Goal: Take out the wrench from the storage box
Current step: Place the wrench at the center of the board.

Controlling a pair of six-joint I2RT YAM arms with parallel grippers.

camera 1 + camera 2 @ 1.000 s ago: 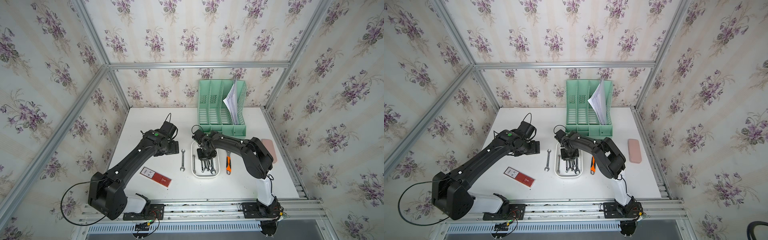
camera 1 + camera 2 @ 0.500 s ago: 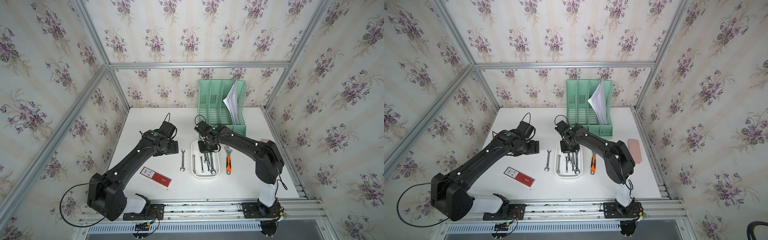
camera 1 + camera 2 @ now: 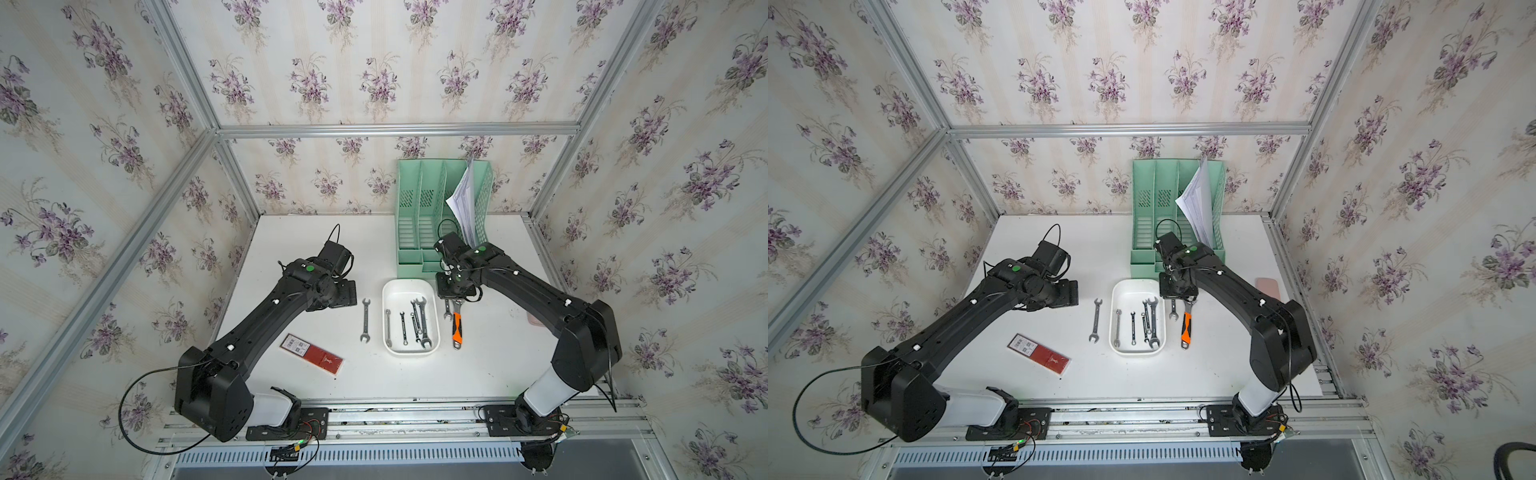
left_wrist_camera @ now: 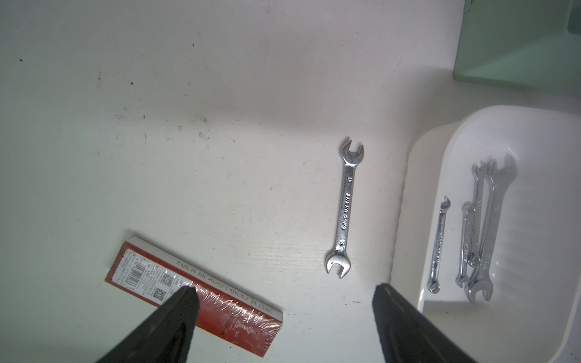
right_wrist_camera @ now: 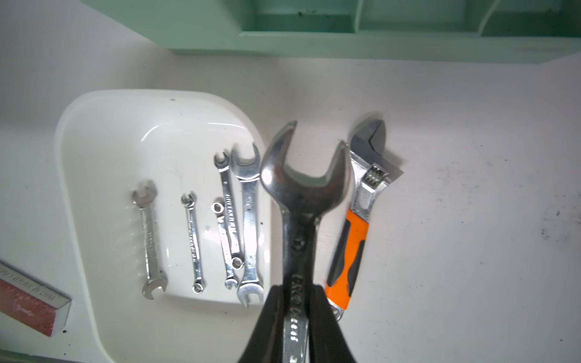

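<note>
Though close beside the storage box [image 3: 397, 297], sits outside its rim in both top views: the wrench [image 3: 446, 311], between that rim and an orange-handled adjustable wrench [image 3: 457, 328] lying on the table [image 3: 490, 365]. Clamped by the shank in the jaws of the right gripper [image 3: 455, 286], open-end head sticking out beyond the fingers [image 5: 270, 320] in the right wrist view. Lifted clear off the table. Lying in the box: five smaller wrenches [image 5: 194, 242], roughly parallel, some overlapping on the side nearest the right gripper. Flat on the table on the box's other side, just beside it: one more open-end wrench [image 3: 365, 320]. Near that one, above bare table, hovers with jaws wide apart and nothing between them: left gripper [image 4: 284, 294]. Partly hidden behind one of its fingers in the left wrist view: a red flat packet [image 3: 311, 354] wrapped in clear film. Against the back wall, behind the box: mint-green file organizer [image 3: 419, 232], papers [image 3: 463, 203] leaning in its rightmost slot. Near the table's right edge, well apart from the box: a flat pink thing [image 3: 1268, 286].
</note>
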